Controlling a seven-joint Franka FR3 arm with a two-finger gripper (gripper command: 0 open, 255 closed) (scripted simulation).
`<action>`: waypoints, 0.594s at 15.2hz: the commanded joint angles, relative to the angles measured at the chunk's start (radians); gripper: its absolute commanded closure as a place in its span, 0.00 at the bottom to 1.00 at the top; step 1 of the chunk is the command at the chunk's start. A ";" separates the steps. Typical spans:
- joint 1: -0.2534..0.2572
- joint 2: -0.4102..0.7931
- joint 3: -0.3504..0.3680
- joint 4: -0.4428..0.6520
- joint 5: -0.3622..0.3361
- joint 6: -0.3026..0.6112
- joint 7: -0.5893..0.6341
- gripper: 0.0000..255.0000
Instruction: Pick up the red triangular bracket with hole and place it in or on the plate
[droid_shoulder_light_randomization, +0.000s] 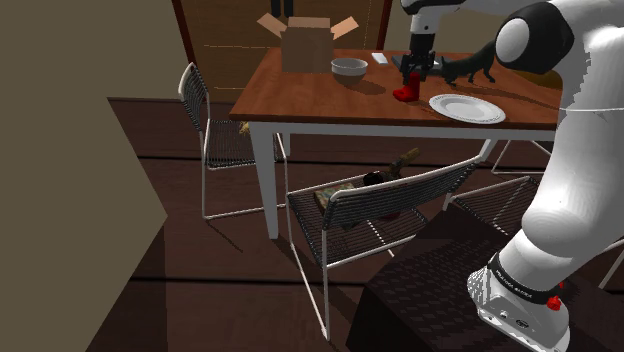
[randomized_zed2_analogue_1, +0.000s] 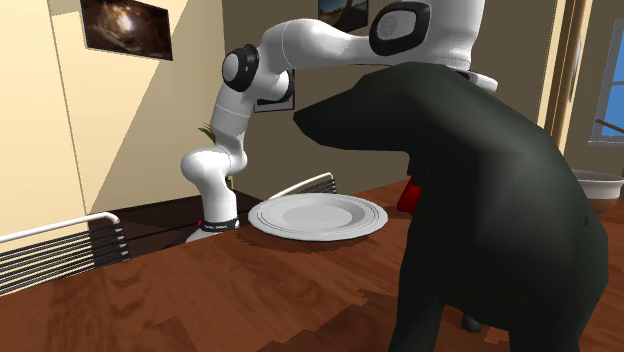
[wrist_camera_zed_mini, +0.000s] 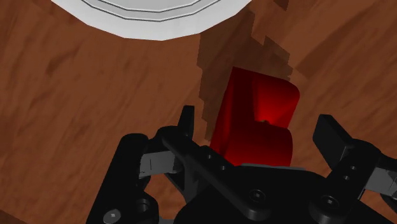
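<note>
Red bracket (wrist_camera_zed_mini: 261, 102) sits on the brown wooden table (wrist_camera_zed_mini: 76, 95), upright, in the gap between the two black fingers (wrist_camera_zed_mini: 187, 121). I read the gripper (wrist_camera_zed_mini: 257, 121) as spread wide: in the wrist view a strip of tabletop shows between the one finger and the bracket's near face, and the other finger stands off the bracket's far side as well. No clasp that I can see; the part is between the fingers, not held.

In the shoulder view the bracket (droid_shoulder_light_randomization: 405, 92) rests on the table (droid_shoulder_light_randomization: 320, 95) directly under the gripper (droid_shoulder_light_randomization: 414, 76), just beside the white plate (droid_shoulder_light_randomization: 467, 107), on the plate's left in that view. A black dog figure (droid_shoulder_light_randomization: 470, 68) stands behind the plate. A pale bowl (droid_shoulder_light_randomization: 349, 68) and an open cardboard box (droid_shoulder_light_randomization: 306, 44) lie further to the left.

Plate rim (wrist_camera_zed_mini: 165, 25) shows just beyond the bracket in the wrist view, apart from it.

In the second exterior view the dog figure (randomized_zed2_analogue_1: 480, 200) covers most of the bracket; I get a red sliver (randomized_zed2_analogue_1: 408, 193) at its chest, with the plate (randomized_zed2_analogue_1: 318, 215) on the left.
</note>
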 joint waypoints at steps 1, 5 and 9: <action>0.000 0.000 0.000 -0.003 0.000 0.003 0.000 0.00; 0.000 0.000 0.000 -0.003 0.000 0.003 0.000 0.00; 0.000 0.000 0.000 -0.003 0.000 0.003 0.000 1.00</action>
